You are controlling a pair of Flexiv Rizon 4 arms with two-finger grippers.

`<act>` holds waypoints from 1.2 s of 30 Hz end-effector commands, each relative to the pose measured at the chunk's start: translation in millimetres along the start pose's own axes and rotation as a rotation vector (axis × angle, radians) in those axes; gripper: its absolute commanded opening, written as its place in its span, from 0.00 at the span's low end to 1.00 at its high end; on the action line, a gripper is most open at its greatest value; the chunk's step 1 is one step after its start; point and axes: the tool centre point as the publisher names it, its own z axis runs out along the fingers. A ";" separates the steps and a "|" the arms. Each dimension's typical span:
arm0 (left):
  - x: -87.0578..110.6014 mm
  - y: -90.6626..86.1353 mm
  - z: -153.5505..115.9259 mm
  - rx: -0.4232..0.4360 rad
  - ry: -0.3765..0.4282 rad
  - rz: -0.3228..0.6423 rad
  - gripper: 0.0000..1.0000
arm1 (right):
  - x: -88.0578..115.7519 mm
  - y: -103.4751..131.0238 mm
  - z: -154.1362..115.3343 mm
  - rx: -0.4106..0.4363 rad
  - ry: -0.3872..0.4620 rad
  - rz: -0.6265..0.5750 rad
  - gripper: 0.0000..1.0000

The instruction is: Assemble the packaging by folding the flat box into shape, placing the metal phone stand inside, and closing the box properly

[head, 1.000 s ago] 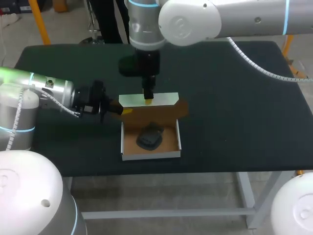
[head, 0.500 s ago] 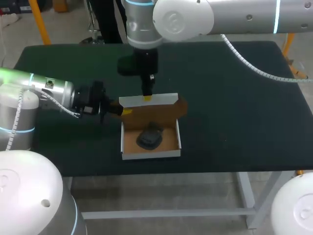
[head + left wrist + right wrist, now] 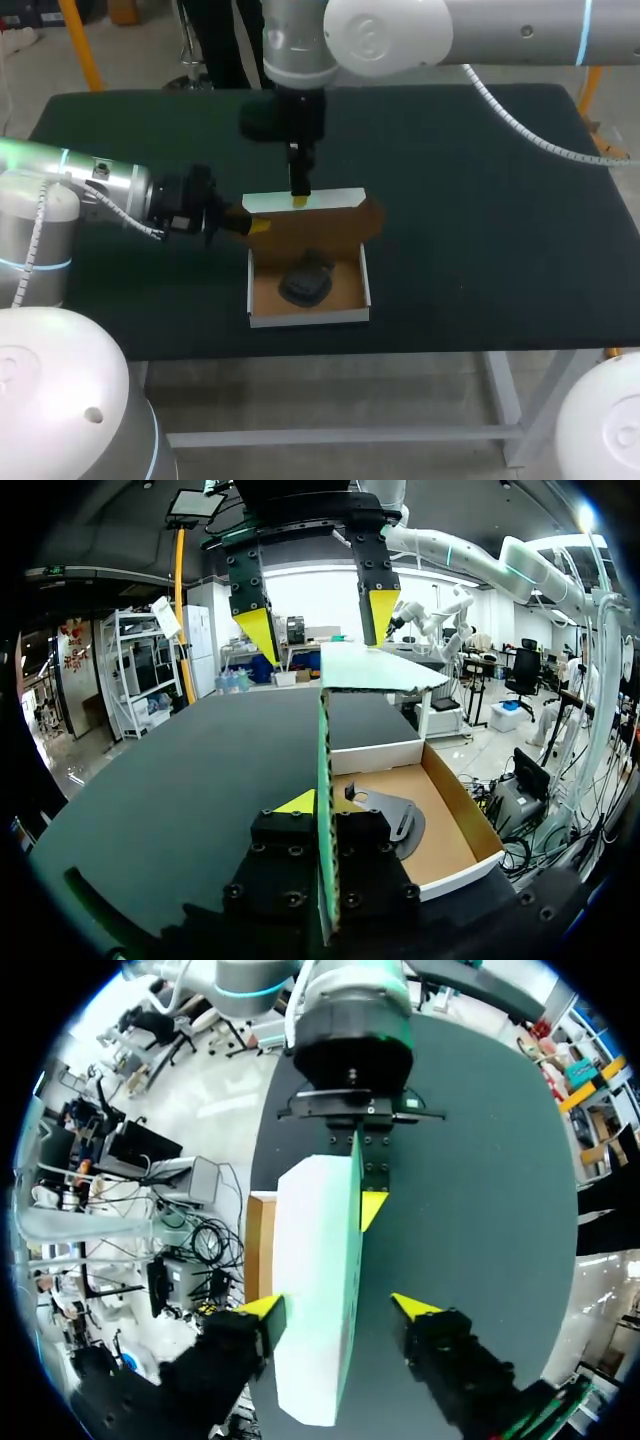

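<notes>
Cardboard box [image 3: 308,318] at frame centre, stand [image 3: 305,280] inside. Closing step, seemingly: left gripper [image 3: 256,227] pinches lid's side edge; right gripper [image 3: 299,203] spread wide astride lid [image 3: 335,198] (raised). Next, likely: push lid down.

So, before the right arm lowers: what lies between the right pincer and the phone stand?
Only the upright box lid: its top flap sits just under the right pincer, with the phone stand beyond it. The head view shows this.
</notes>
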 end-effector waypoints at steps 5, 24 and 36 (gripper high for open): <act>0.7 1.8 0.7 0.000 0.002 0.000 0.00 | 6.1 -20.3 -24.3 -0.069 -0.115 0.157 1.00; 0.7 1.8 0.7 0.000 0.002 0.000 0.00 | 0.0 -44.8 -41.7 -0.099 -0.276 0.421 1.00; 3.6 -1.4 3.0 -0.042 -0.018 0.071 0.00 | 0.0 -44.8 -41.7 -0.099 -0.276 0.421 1.00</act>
